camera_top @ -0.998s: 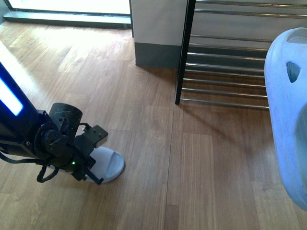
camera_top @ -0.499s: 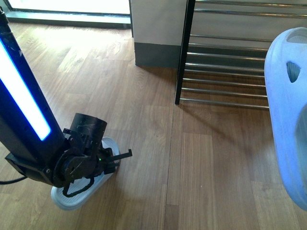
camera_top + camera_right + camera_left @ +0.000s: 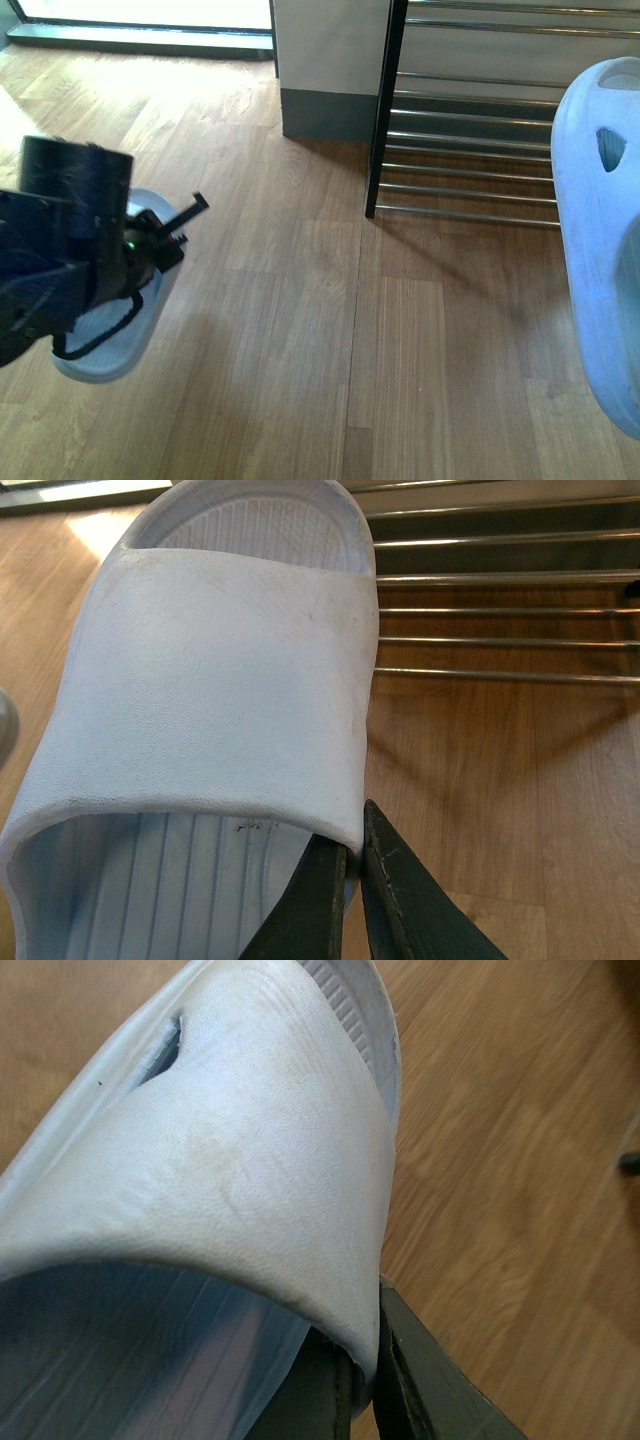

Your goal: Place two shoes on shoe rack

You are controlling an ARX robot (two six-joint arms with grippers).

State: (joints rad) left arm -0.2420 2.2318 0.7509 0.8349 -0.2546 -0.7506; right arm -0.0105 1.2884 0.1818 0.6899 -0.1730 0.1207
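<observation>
At the left of the front view, the left gripper (image 3: 172, 232) carries the left slide (image 3: 100, 345), which hangs below the wrist and seems clear of the floor (image 3: 300, 330). This area is blurred, so the jaw gap cannot be told here. Bare boards lie open between this slide and the rack (image 3: 470, 150) at far right. The rack's left edge is a black post (image 3: 385, 110), and chrome rods (image 3: 470, 187) run right from it. A grey pillar (image 3: 330, 60) stands just left of the post. The right slide (image 3: 600, 250) fills the right edge, near the camera, and covers the rods' right ends.

Left wrist view: the left gripper (image 3: 362, 1370) is closed to a thin slit on the side edge of the left slide's (image 3: 230, 1160) strap, one dark finger (image 3: 425, 1395) on each face. Beyond the slide's rim there is floor, and a small dark object at the right edge.

Right wrist view: the right gripper (image 3: 355, 880) nips the strap edge of the right slide (image 3: 230, 680) the same way. The rods (image 3: 500, 610) run beside the slide's far end, with floor under them. A small dark mark (image 3: 250, 828) on the footbed is too small to read.
</observation>
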